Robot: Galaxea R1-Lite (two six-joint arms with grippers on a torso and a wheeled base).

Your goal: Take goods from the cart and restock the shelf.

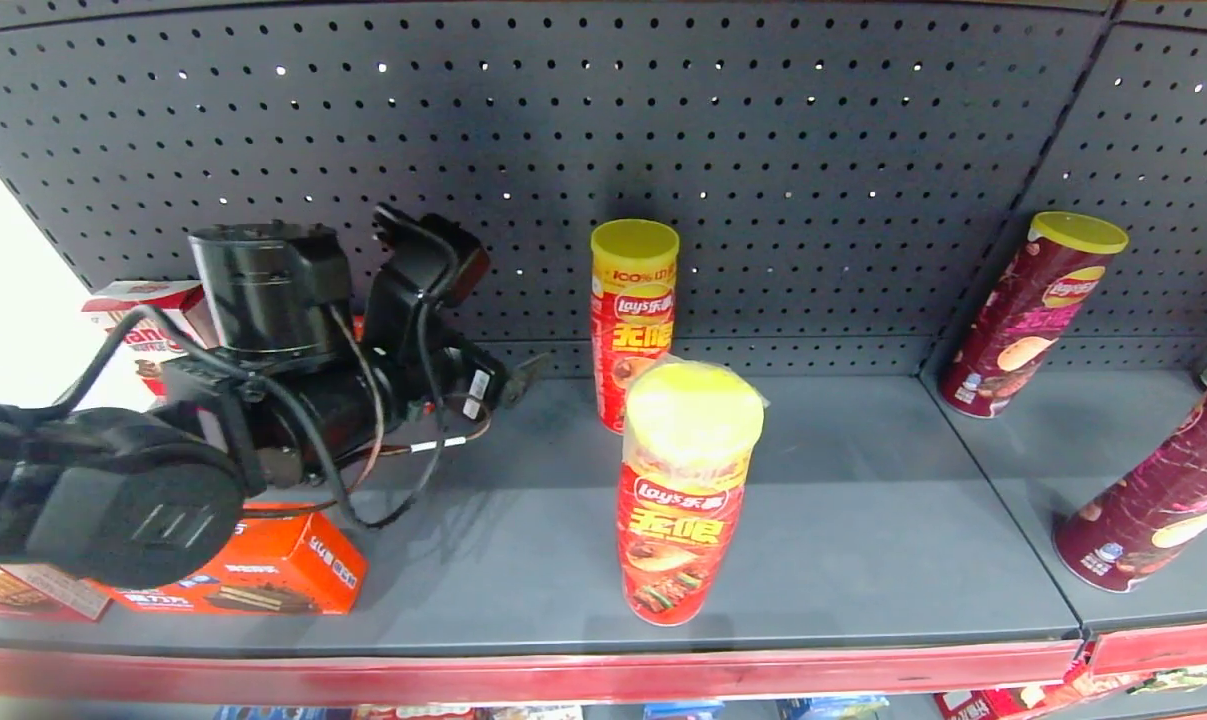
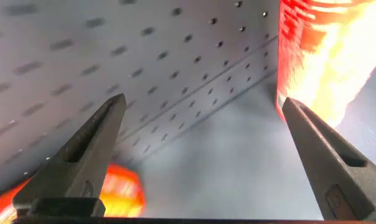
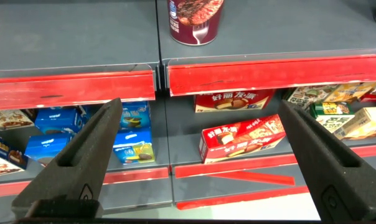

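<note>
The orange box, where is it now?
Head view: the orange box lies at the shelf's front left, beneath the left arm, left of the nearer red chip can.

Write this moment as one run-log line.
left gripper: open, empty, above grey metal shelf | right gripper: open, empty, facing lower shelves | front red cylindrical yellow-lidded crisp can: upright | rear red can: upright

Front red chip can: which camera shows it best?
Head view: the front red can stands whole and upright. The left wrist view catches a blurred red can, which one is unclear; the right wrist view faces lower shelves.
</note>
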